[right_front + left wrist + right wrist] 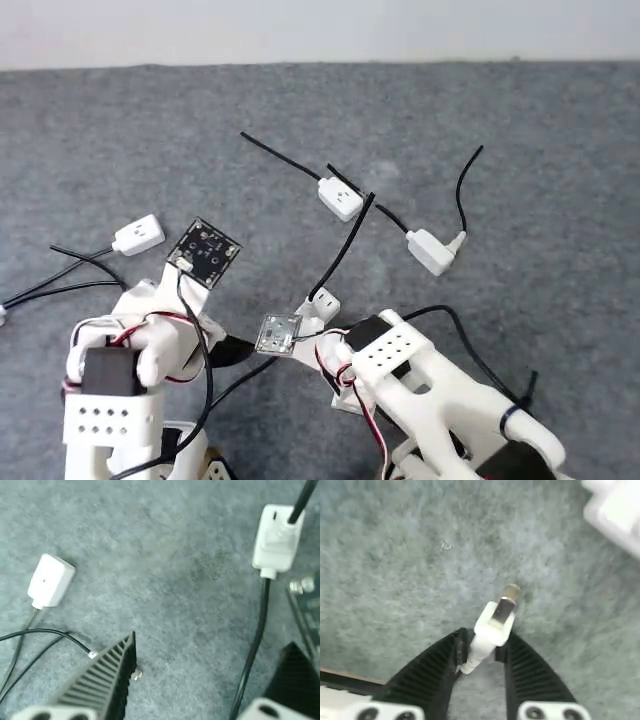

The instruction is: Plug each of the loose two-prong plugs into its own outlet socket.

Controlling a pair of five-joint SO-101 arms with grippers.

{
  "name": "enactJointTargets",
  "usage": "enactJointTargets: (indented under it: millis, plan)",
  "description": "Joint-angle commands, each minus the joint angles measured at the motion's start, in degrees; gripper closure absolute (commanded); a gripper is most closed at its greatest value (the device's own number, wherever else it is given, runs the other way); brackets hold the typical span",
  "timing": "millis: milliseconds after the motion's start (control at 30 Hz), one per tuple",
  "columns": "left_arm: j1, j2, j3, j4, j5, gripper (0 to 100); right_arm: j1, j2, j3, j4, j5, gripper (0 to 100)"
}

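**High view.** Grey carpeted table (540, 150) with 4 white cabled blocks.
- Item 1, near socket (322, 304): 2 slots facing up, just ahead of the right arm (420, 372) and beside that arm's small circuit board (278, 333). A black cable (345, 245) runs from beside it toward the far edge.
- Item 2, centre socket (340, 198): beyond the near socket, apart from it.
- Item 3, right block (431, 251): beyond and to the right of the near socket, slots not discernible.
- Item 4, left socket (138, 234): well to the left of the near socket, past the left arm (115, 375).

**Left wrist view.**
- The left gripper (212, 640) has its jaws spread wide, with nothing between the ribbed fingers (107, 680).
- The near socket (275, 537) lies flat on the carpet ahead of 1 finger.
- The left socket (49, 581) is well apart from the near socket, off the other finger.

**Right wrist view.**
- The right gripper (487, 635) is closing on a white plug (494, 625), its metal prongs (509, 594) pointing out past the fingertips over the carpet.
- A white block (615, 515) lies near the prongs, not touching them. I cannot tell whether it is the near socket.
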Motion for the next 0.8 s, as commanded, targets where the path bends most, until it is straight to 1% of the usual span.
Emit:
enactJointTargets:
  millis: [0,33,67,133,300,400,600,767]
  plan:
    - [0.09,-0.62,-0.48,-1.23,-0.18,59,1.45,0.92,2.2,-0.48,1.67,95.5]
    - [0.09,-0.62,-0.48,-1.23,-0.18,59,1.45,0.92,2.2,-0.57,1.67,98.5]
    - [0.09,-0.62,-0.48,-1.23,-0.18,59,1.45,0.92,2.2,-0.66,1.67,99.5]
    - [0.09,-0.62,-0.48,-1.23,-0.18,59,1.45,0.92,2.2,-0.48,1.76,98.2]
    - [0.09,-0.62,-0.48,-1.23,-0.18,59,1.45,0.4,1.14,0.57,1.85,98.8]
    - [0.18,-0.62,-0.48,-1.23,-0.18,59,1.45,0.31,-3.43,5.76,1.85,98.8]
    - [0.18,-0.62,-0.48,-1.32,0.0,59,1.45,0.22,-17.41,17.71,1.76,98.8]
    - [0.53,-0.62,-0.57,-1.32,0.09,59,1.45,0.22,-27.16,24.48,1.67,98.8]
